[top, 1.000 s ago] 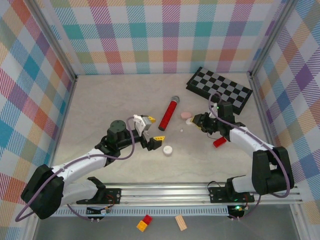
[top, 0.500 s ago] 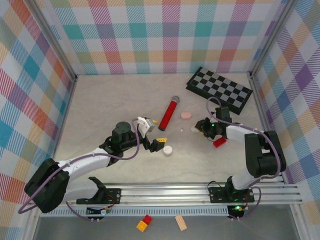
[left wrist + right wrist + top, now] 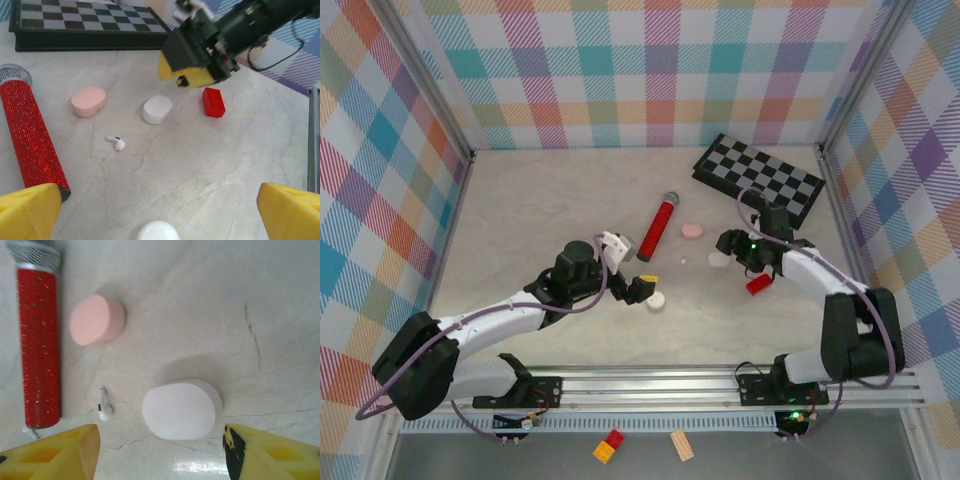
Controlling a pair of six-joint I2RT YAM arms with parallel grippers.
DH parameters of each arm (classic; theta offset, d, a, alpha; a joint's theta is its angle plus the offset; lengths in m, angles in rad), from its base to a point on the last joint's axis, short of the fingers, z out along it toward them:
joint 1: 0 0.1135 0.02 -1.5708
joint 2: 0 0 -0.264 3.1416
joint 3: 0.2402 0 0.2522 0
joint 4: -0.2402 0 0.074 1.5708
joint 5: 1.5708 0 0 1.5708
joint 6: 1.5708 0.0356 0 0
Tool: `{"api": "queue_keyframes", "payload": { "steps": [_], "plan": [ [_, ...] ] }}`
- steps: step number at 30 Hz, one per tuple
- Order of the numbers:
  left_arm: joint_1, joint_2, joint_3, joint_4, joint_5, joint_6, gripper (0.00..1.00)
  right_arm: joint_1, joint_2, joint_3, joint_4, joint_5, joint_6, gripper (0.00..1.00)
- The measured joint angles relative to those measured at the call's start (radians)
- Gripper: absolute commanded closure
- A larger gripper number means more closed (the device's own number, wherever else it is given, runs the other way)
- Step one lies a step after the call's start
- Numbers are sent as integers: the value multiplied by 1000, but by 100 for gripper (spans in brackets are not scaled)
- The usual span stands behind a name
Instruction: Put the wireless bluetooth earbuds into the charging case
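White case (image 3: pixel 181 410) is lying free below the raised right gripper (image 3: pixel 160 452) with jaws parted, right of the mic (image 3: pixel 37 340), left gripper (image 3: pixel 160 212) is spread wide too, so the earbud (image 3: pixel 104 407) lying between mic and case probably gets picked next.

Pink case (image 3: pixel 692 231) (beside red microphone (image 3: pixel 658 228))

Around a microphone (image 3: pixel 658 227) on the worktop (image 3: pixel 540 200) are set: a case (image 3: pixel 692 231) at 3 o'clock, an earbud (image 3: pixel 683 261) at 5, a second case (image 3: pixel 718 260) at 4 with a brick (image 3: pixel 758 285) beyond, a chessboard (image 3: pixel 760 178) at 2, a third case (image 3: pixel 655 300) at 6.
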Motion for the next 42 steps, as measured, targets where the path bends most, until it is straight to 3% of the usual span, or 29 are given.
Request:
{"api": "queue_keyframes", "payload": {
  "steps": [6,14,22,31,34,38,42],
  "plan": [
    [-91,74,164,-212,-151,-176,0,0,-144,27,-93,48,-56,32],
    [-166,245,445,-673,-314,-438,0,0,-260,27,-202,117,-90,32],
    [-260,498,726,-1019,-395,-526,1,0,-279,27,-233,159,-109,33],
    [-279,711,840,-1191,-379,-539,7,0,-310,22,-238,188,-110,33],
    [-279,735,879,-1221,-393,-538,12,0,-314,17,-238,189,-110,33],
    [-279,754,915,-1235,-398,-535,27,0,-320,11,-244,193,-110,33],
    [-278,767,920,-1241,-395,-536,28,0,-322,11,-245,196,-110,33]
  ]
}}
